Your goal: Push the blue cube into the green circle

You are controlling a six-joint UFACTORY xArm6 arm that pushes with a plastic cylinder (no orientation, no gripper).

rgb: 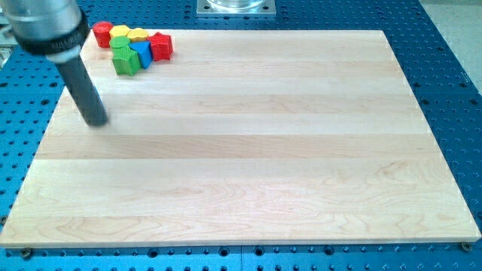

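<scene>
A cluster of small blocks sits at the top left corner of the wooden board (pixel 241 150). The blue cube (pixel 141 53) is in the middle of it. A round green block (pixel 120 44) touches the blue cube's upper left, and a second green block (pixel 125 62) touches its lower left. My tip (pixel 98 120) rests on the board below and to the left of the cluster, well apart from every block. The dark rod rises from the tip toward the view's top left.
A red round block (pixel 102 33) is at the cluster's top left. Two yellow blocks (pixel 120 31) (pixel 138 35) lie along its top. A red star-like block (pixel 161 46) is at its right. A blue perforated table (pixel 452 90) surrounds the board.
</scene>
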